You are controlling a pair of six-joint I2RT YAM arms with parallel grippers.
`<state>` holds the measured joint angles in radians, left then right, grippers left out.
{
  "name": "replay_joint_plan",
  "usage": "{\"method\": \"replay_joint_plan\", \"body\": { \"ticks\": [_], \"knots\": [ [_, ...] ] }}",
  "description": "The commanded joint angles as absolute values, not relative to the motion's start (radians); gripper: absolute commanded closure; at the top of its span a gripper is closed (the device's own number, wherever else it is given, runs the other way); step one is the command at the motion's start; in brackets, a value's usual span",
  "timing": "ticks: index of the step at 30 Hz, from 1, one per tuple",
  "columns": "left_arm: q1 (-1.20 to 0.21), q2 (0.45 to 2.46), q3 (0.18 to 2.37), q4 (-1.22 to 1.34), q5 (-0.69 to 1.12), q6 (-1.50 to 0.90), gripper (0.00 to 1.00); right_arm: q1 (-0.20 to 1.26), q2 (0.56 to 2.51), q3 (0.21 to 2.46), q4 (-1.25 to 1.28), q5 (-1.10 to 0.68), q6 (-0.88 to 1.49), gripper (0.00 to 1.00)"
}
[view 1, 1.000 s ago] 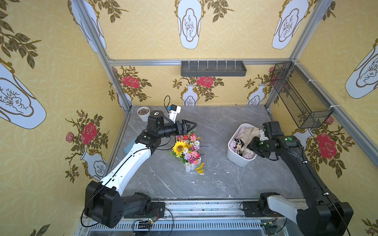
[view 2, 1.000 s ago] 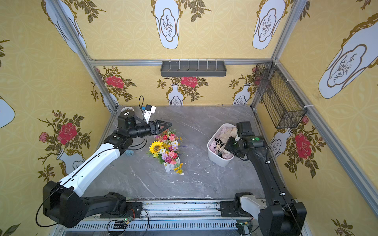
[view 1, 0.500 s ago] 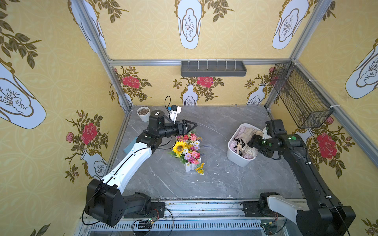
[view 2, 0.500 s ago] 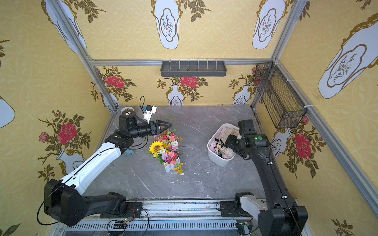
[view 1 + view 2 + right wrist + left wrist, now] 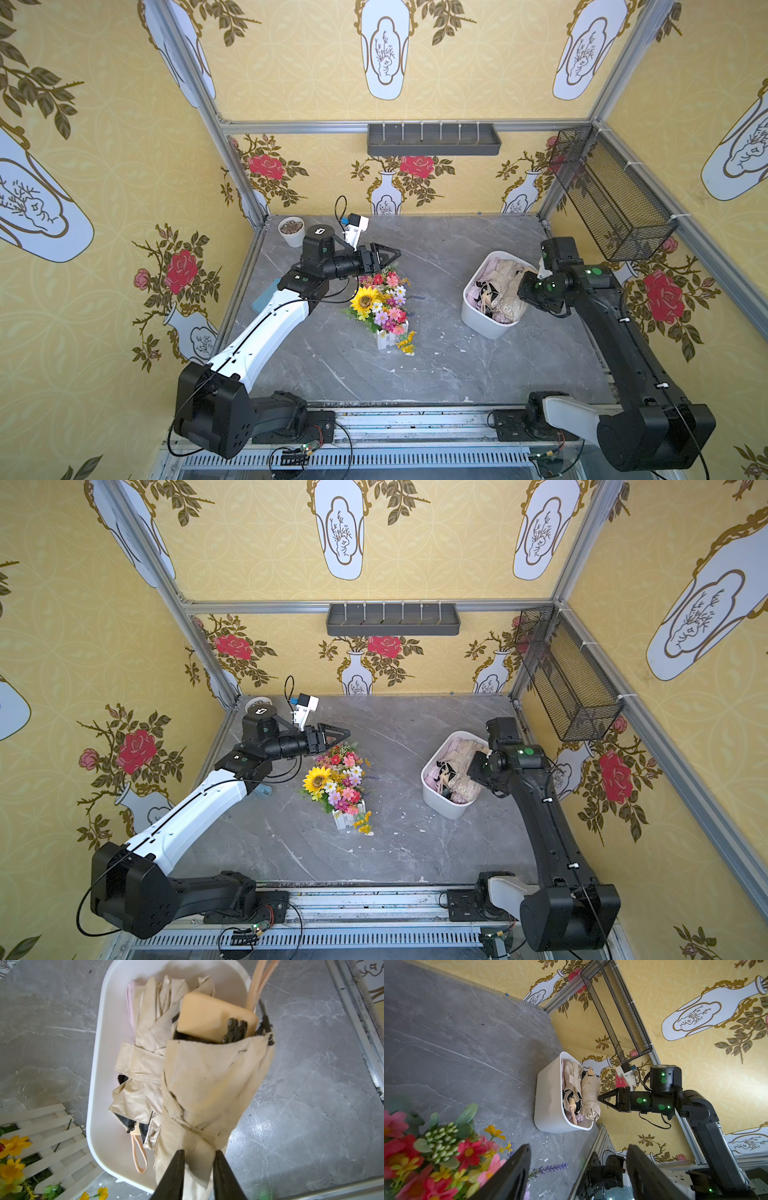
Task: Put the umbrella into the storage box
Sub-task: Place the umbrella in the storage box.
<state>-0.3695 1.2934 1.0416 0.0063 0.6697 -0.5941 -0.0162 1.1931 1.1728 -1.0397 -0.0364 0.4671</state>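
Since a second ago the right claw [image 5: 198, 1152] has moved only a tiny bit beside the storage box [image 5: 97, 1076]. The left claw [image 5: 578, 1147] has stayed where it was.

The right claw's two tips are pinched tight on the cloth of the umbrella [image 5: 209, 1084], which is tan and folded. The umbrella stretches straight away from the tips. Its peach handle [image 5: 214, 1016] is at the end far from the claw. The umbrella lies on top of the things in the box, along the side nearest the claw, and it sticks up over the rim.

A second umbrella [image 5: 143, 1059], also tan, lies lower in the box, farther from the claw.

The left claw is spread wide and holds nothing. The flowers [image 5: 436, 1147] sit just under it. The box is well away, straight ahead of this claw.
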Motion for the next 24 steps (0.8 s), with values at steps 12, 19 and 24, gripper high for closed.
{"method": "replay_joint_plan", "body": {
  "ticks": [12, 19, 24],
  "knots": [
    [-0.368, 1.290, 1.036, -0.001, 0.675, -0.565, 0.23, -0.093, 1.307, 1.054, -0.872, -0.130, 0.423, 0.76],
    [-0.368, 1.284, 1.031, -0.002, 0.675, -0.566, 0.24, -0.106, 1.375, 1.014, -0.841, -0.133, 0.412, 0.76],
    [-0.368, 1.285, 1.035, -0.003, 0.674, -0.567, 0.24, -0.107, 1.339, 1.047, -0.860, -0.132, 0.414, 0.72]
  ]
}}
